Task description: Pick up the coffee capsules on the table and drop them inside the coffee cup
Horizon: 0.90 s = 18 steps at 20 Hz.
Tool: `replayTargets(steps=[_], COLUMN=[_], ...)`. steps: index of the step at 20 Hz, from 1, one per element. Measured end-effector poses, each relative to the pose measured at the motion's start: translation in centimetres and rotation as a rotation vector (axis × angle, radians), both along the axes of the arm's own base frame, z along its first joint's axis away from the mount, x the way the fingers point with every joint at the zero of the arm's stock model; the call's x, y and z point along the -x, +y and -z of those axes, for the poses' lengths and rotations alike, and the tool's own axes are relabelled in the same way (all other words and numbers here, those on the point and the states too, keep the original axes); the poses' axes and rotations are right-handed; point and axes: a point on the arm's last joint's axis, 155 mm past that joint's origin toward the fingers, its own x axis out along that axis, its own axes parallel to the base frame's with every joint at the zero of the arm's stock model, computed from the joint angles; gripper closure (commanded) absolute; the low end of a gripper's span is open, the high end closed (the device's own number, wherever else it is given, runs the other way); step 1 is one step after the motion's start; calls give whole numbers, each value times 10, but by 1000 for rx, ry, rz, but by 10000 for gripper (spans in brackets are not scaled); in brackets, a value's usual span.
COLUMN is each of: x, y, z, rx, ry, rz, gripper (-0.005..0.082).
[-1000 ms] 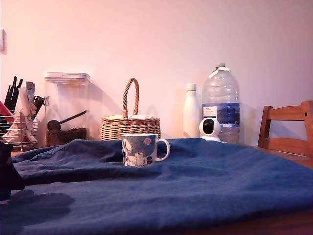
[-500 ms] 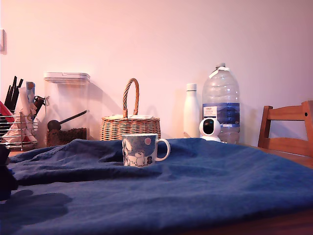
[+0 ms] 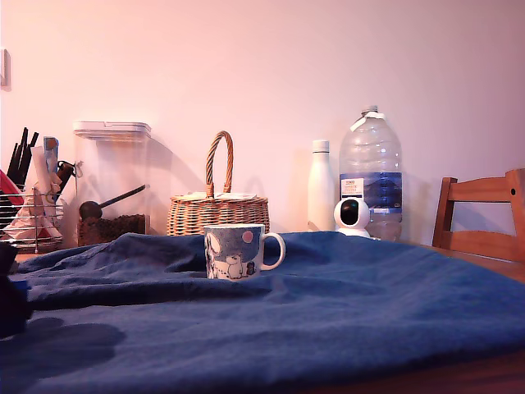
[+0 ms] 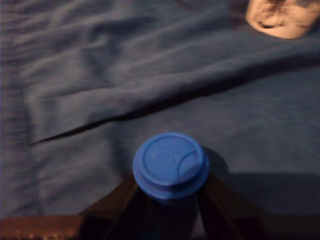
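In the wrist view a blue coffee capsule (image 4: 171, 162) shows its round flat end, wedged between the two dark fingers (image 4: 117, 206) of my gripper (image 4: 170, 197), which is shut on it. Below it lies the wrinkled blue cloth (image 4: 125, 85), where the capsule casts a shadow. The coffee cup (image 3: 235, 251), blue and white with a white handle, stands upright on the cloth in the middle of the exterior view. A corner of the cup (image 4: 280, 19) appears in the wrist view, well away from the capsule. In the exterior view my gripper (image 3: 10, 300) is a dark shape at the left edge.
Along the wall stand a wicker basket (image 3: 217, 209), a clear container (image 3: 111, 185), a white bottle (image 3: 321, 187), a large water bottle (image 3: 371, 174) and a small white camera (image 3: 352, 216). A utensil rack (image 3: 29, 205) is at the exterior view's left, a wooden chair (image 3: 482, 217) at its right. The table (image 3: 484, 376) edge shows.
The dark shape of my arm at the exterior view's left edge has drawn back leftward, showing less than a second ago. The cup has not moved.
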Motion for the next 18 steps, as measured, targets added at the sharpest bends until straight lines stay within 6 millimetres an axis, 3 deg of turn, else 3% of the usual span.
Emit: replayTargets(steps=[12, 18], x=[12, 3], y=[-40, -62], z=[-25, -77], rx=[71, 101], ry=[-70, -208], rz=[226, 300], gripper=[592, 592])
